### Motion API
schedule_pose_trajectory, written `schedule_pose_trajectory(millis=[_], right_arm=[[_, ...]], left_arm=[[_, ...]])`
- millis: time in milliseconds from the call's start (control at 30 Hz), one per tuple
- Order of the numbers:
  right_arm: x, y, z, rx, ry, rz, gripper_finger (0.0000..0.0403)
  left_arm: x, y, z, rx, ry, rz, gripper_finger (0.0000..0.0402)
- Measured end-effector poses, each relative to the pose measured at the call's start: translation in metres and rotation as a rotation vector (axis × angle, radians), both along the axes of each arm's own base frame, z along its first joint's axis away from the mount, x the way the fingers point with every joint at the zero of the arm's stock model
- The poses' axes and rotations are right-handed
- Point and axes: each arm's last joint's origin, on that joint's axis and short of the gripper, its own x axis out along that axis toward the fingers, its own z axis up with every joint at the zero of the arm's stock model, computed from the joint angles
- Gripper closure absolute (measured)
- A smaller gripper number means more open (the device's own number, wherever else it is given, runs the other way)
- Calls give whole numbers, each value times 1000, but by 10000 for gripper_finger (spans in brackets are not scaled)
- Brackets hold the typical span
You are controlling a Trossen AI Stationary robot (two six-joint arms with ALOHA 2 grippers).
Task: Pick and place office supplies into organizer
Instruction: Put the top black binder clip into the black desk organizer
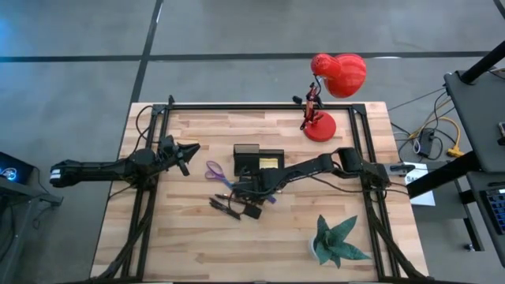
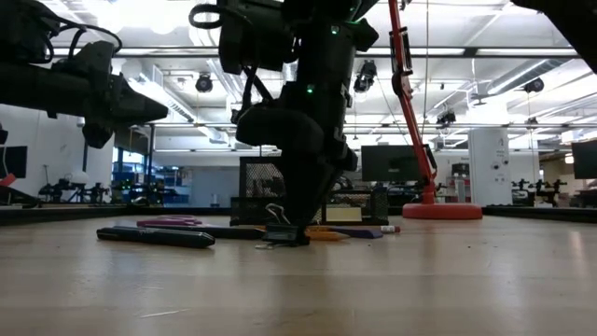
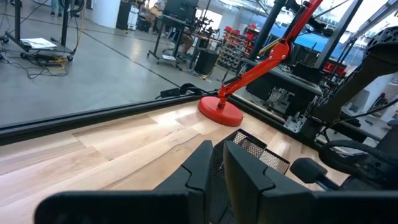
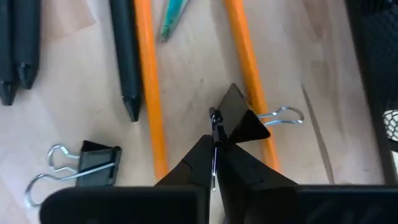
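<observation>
Several dark pens and orange pencils lie on the table near the middle, with two black binder clips among them. My right gripper is down among them, shut on one binder clip. The second clip lies loose beside it. Purple-handled scissors lie flat to the left. The black mesh organizer stands just beyond, with a yellow pad in it. My left gripper is shut and empty, raised above the table left of the scissors. My right gripper pinches one wire handle of the binder clip between its two fingertips, coming from above and pointing down. The clip's black body sticks out beyond the fingers over an orange pencil. I cannot tell whether the clip is lifted clear.
A red desk lamp stands at the far right of the table. A green paper plant stands at the near right. A dark pen lies nearest the front, left of my right gripper.
</observation>
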Motion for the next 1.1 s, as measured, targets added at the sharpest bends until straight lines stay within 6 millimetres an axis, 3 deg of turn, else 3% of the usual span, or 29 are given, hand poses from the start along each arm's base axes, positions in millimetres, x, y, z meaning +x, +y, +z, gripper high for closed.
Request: schedule_pose_trajectory(millis=[200,467,567,867,1100], right_arm=[[3,-2,9,-27,-24,-6,395],[9,-5,63,-160,-179,-48,395],[10,-17,80,-200,-208,-83,395],[15,-68,76,-164,-198,-126,395],[14,-70,69,-136,-180,-31,395]], left_arm=[[0,0,0,0,0,0,377],[0,0,0,0,0,0,377],[0,0,0,0,0,0,377],[0,0,0,0,0,0,377],[0,0,0,0,0,0,377]])
